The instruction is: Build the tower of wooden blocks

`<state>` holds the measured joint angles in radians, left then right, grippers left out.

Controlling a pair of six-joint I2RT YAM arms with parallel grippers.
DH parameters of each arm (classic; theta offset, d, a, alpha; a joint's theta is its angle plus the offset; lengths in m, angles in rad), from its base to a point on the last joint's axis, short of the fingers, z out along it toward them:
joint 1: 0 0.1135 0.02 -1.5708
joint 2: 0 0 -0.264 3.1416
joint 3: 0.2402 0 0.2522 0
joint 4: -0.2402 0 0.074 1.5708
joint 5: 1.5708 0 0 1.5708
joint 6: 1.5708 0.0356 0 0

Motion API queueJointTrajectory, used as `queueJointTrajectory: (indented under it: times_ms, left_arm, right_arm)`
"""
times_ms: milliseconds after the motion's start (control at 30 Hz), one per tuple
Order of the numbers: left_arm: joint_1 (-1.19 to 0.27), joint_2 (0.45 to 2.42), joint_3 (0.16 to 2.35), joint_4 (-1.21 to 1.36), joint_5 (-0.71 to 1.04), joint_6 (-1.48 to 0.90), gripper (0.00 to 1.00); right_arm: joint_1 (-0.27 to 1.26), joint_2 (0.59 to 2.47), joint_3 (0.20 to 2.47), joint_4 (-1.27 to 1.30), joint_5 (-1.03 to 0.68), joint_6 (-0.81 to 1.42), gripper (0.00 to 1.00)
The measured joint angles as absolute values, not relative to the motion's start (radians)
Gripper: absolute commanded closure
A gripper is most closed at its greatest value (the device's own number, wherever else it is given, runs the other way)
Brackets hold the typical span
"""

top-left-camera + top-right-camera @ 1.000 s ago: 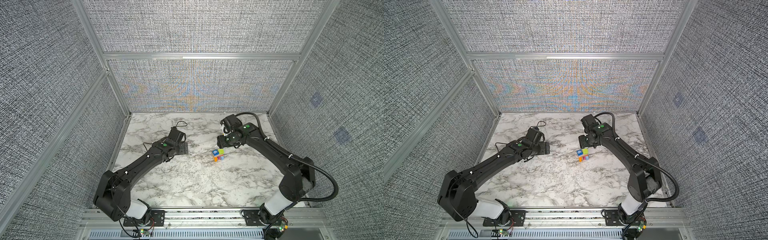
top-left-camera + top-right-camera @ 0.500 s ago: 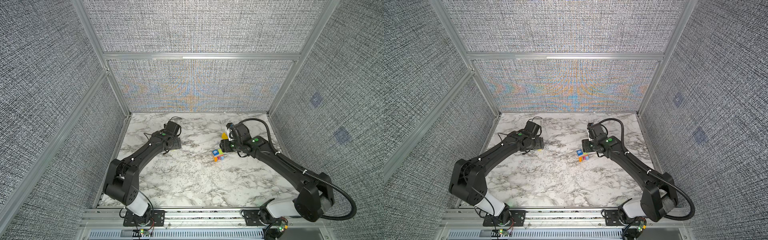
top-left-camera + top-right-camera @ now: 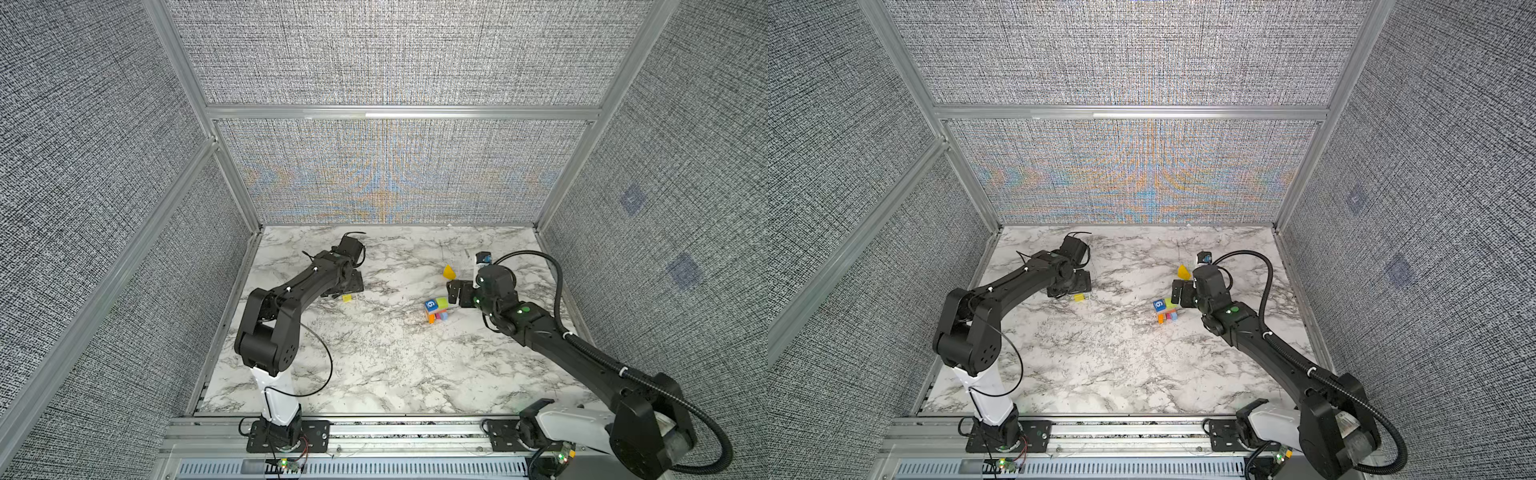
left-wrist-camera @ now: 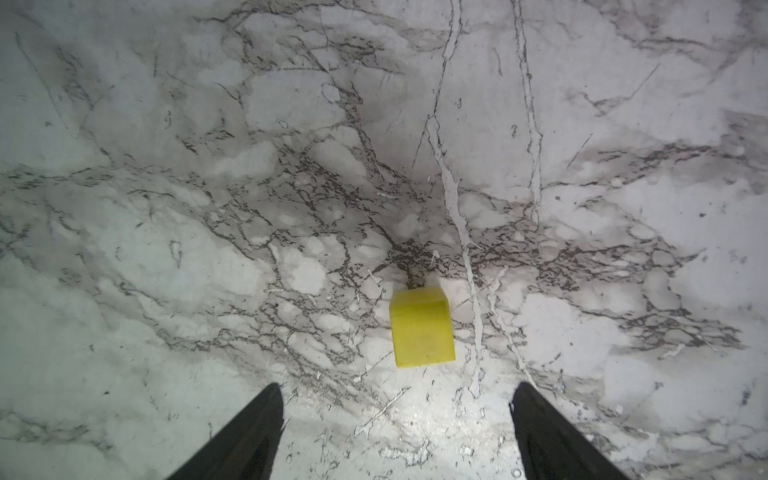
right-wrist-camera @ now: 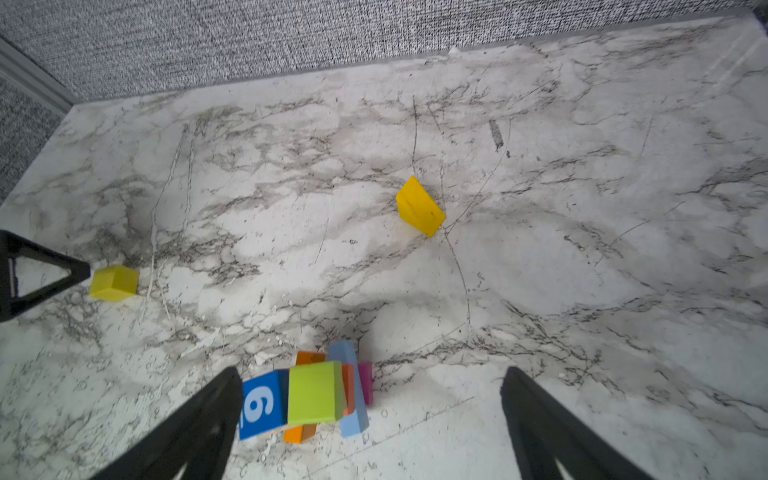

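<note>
Two arms reached over the marble surface (image 3: 374, 357). In both top views the left arm (image 3: 299, 286) rose from its base at the lower left of the frame, folded at a high elbow and stretched toward the upper left of the surface. Its wrist was turned down, with the left hand (image 3: 347, 290) low over the marble. Its jaws stood wide and gripped nothing. A yellow cube (image 3: 346, 297) lay just below that hand in the frame. The left wrist view showed the cube (image 4: 422, 332) a little ahead of the dark fingertips (image 4: 259, 424), in line with the gap between them and touching neither.

The right arm (image 3: 582, 353) ran from the lower right corner diagonally up to right of centre, and the right hand (image 3: 459, 296) faced left and down. Its jaws also stood wide and empty. The tower (image 3: 436, 309) stood just left of and below that hand in the frame, near the middle of the surface. In the right wrist view the tower (image 5: 316, 395) sat between the fingers, close against one finger (image 5: 208, 411); whether they touched could not be told. A green block (image 5: 313, 392) and a blue block (image 5: 259, 405) marked 6 lay on orange, light blue and magenta pieces. A yellow wedge (image 3: 449, 272) lay apart, above the right hand in the frame.
</note>
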<state>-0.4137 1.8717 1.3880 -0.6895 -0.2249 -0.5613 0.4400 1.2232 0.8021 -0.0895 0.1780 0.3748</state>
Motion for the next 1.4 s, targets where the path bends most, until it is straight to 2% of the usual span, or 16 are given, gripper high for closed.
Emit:
queueJointTrajectory:
  times_ms: [200,533,1167,1400]
  left_arm:
    - [-0.402,1.925,1.416,-0.682,-0.199,-0.57,0.28]
    - [-0.393,1.953,1.413,-0.67,-0.181,-0.593,0.31]
    - [-0.391,1.979,1.39,-0.653,-0.148,-0.619,0.68]
    - [-0.391,1.963,1.429,-0.686,-0.128,-0.608,0.72]
  right_arm:
    - [0.395,1.212,0.754,-0.043,0.174,0.4,0.01]
    - [0.371,1.205,0.738,-0.007,0.15,0.418,0.01]
    - [0.355,1.191,0.738,-0.005,0.11,0.43,0.01]
    - [0.348,1.19,0.738,-0.005,0.094,0.434,0.01]
